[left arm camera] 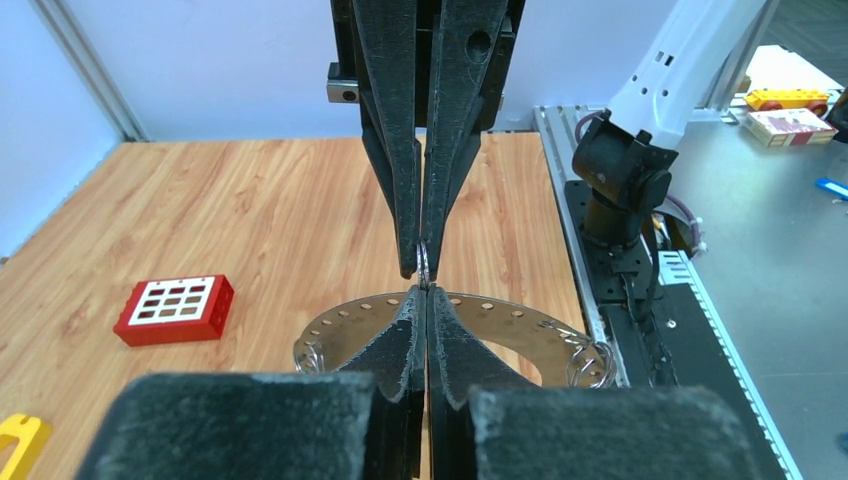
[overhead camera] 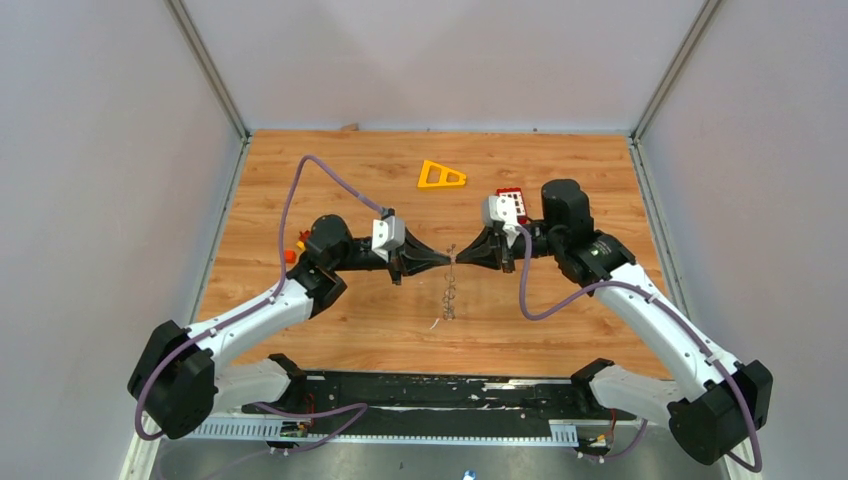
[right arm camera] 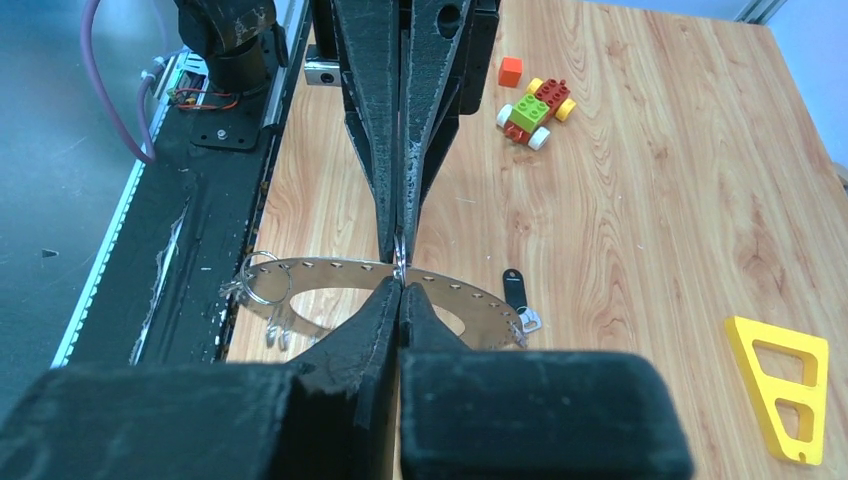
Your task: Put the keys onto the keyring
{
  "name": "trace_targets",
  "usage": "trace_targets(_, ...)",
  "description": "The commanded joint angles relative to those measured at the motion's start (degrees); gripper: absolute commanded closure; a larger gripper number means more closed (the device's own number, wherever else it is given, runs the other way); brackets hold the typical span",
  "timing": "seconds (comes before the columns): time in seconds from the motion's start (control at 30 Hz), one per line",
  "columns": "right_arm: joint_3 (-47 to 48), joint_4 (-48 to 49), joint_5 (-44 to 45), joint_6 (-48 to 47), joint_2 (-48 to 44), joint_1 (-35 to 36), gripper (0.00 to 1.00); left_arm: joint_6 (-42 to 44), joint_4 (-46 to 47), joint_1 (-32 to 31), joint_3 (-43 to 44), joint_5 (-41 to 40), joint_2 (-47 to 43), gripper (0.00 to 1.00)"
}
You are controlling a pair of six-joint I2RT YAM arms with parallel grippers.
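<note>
The keyring (left arm camera: 500, 316) is a flat grey ring with small holes along its rim. It hangs below my two grippers, which meet tip to tip above the table's middle. In the top view it shows edge-on (overhead camera: 450, 298). My left gripper (overhead camera: 447, 261) and right gripper (overhead camera: 459, 260) are both shut on its top rim, where a small wire loop (left arm camera: 423, 262) sits. Other wire loops (left arm camera: 590, 362) hang from the rim. A black-headed key (right arm camera: 512, 290) with a short silvery part lies by the ring's right rim (right arm camera: 470, 300). I cannot tell whether the key is attached.
A red keypad block (overhead camera: 510, 203) sits behind the right gripper. An orange triangular frame (overhead camera: 441, 176) lies at the back middle. A small toy car of bricks (right arm camera: 537, 110) and an orange cube (right arm camera: 510, 70) are at the left. A black rail (overhead camera: 430, 390) runs along the near edge.
</note>
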Motion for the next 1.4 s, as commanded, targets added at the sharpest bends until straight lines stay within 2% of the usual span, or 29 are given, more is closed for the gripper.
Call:
trace_targets(0.0, 1.26, 1.36, 0.60, 0.88, 0.59, -0.16, 1.00, 1.74, 2.99, -0.37, -0.14, 0.96, -0.34, 1.00)
trace_targets(0.03, 2.04, 0.01, 1.39, 0.42, 0.88, -0.06, 1.00, 3.03, 1.86, -0.34, -0.09, 0.96, -0.36, 1.00)
trace_targets(0.07, 2.98, -2.11, 2.31, -0.71, 1.27, 0.22, 1.00, 4.65, -0.08, -0.33, 0.17, 0.84, -0.59, 0.96)
trace_targets(0.13, 4.88, -6.93, 5.13, -3.88, 2.23, 1.33, 1.00, 11.26, -5.73, -0.33, 1.45, 0.05, -1.00, 0.77)
trace_targets(0.2, 6.42, -10.83, 8.64, -6.47, 3.05, 2.82, 1.00, 16.83, -12.44, -0.33, 3.59, -0.72, -1.26, 0.64)
trace_targets(0.33, 9.85, -17.16, 15.24, -9.54, 4.49, 6.07, 1.00, 26.06, -24.28, -0.33, 8.79, -1.97, -1.08, 0.52)
trace_targets(0.43, 11.44, -19.21, 19.58, -10.66, 5.38, 8.57, 1.00, 28.74, -27.16, -0.33, 10.23, -3.15, -0.91, 0.51)
trace_targets(0.7, 12.33, -19.44, 24.58, -9.67, 6.22, 11.78, 1.00, 29.03, -27.83, -0.33, 10.96, -1.99, 0.98, 0.61)
trace_targets(1.0, 12.11, -18.24, 24.64, -8.47, 5.94, 12.11, 1.00, 29.56, -27.67, -0.33, 9.78, -0.07, 1.24, 0.68)
trace_targets(1.37, 10.84, -16.84, 24.58, -8.46, 5.04, 12.08, 1.00, 32.17, -28.04, -0.33, 8.47, 3.37, 1.21, 0.68)
